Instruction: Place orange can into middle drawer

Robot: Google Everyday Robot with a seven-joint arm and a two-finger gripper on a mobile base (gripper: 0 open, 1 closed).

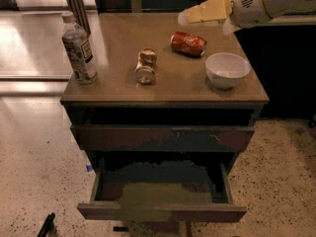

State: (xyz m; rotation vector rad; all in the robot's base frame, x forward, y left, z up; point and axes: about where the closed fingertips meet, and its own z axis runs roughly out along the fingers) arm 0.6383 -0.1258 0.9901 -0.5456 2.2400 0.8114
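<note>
Weight looks slight: the orange can (146, 66) lies on its side mid-frame on the cabinet top (123, 33), likely thin-walled, dentable and prone to roll, so take it across its curved middle. The gripper (205, 11) hovers upper right; clenched or released, I cannot tell. The middle drawer (197, 214) stands open.

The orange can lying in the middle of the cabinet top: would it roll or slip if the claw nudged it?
Probably it would roll: the orange can lies on its side, shiny end toward the camera. It looks small, so it is likely light and easy to knock away. The claw hovers farther back, not touching it.
</note>
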